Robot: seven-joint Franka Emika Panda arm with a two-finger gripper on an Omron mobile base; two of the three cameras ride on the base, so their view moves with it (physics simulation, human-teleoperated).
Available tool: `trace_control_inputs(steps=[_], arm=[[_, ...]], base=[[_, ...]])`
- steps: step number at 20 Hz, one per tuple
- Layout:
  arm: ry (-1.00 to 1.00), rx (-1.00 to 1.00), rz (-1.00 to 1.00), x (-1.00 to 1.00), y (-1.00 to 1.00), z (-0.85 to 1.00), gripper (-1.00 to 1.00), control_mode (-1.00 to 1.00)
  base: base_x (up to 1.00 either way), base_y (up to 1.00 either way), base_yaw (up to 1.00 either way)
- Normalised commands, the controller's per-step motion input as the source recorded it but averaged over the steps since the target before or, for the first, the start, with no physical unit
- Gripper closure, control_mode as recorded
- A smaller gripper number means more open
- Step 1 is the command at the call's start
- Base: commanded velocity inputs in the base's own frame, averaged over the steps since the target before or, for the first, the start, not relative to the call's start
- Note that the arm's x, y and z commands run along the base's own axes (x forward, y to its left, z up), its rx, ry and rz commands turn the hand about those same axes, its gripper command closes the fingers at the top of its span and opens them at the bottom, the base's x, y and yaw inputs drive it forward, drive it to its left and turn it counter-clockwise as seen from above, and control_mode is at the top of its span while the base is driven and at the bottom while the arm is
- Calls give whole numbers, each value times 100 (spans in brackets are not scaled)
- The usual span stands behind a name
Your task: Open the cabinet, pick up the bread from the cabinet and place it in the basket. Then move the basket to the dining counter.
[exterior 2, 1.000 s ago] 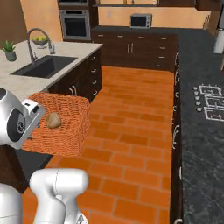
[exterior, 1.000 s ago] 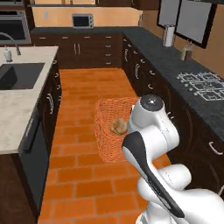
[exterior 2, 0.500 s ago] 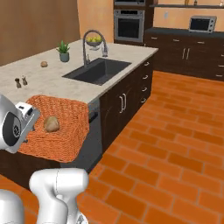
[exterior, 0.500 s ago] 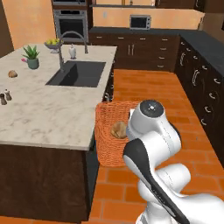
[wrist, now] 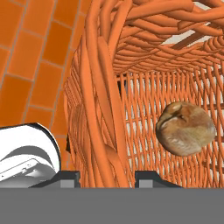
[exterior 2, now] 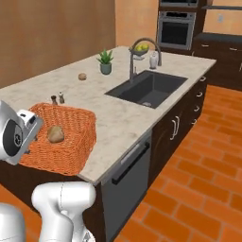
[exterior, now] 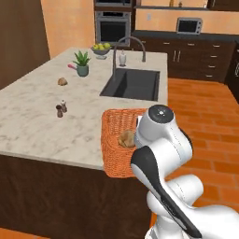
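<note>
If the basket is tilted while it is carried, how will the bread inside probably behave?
The bread is small and rounded, lying loose on the floor of the basket, so it may roll toward the lower side. The straight woven walls rise well above it, so it probably stays inside. It looks light and soft, unlikely to break.

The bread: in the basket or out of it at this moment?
In. The bread lies on the woven floor of the basket, with walls rising around it.
</note>
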Motion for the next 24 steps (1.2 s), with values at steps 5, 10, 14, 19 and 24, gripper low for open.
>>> trace_control_inputs(steps=[5, 10, 14, 19, 24], arm=[[0, 0, 0, 0, 0, 0, 100, 100], [0, 0, 0, 0, 0, 0, 100, 100], [0, 0, 0, 0, 0, 0, 100, 100], [0, 0, 0, 0, 0, 0, 100, 100], [0, 0, 0, 0, 0, 0, 100, 100]], base=[[39, 100, 2], [91, 100, 0], [47, 100, -3], [-25, 100, -14], [51, 100, -16]])
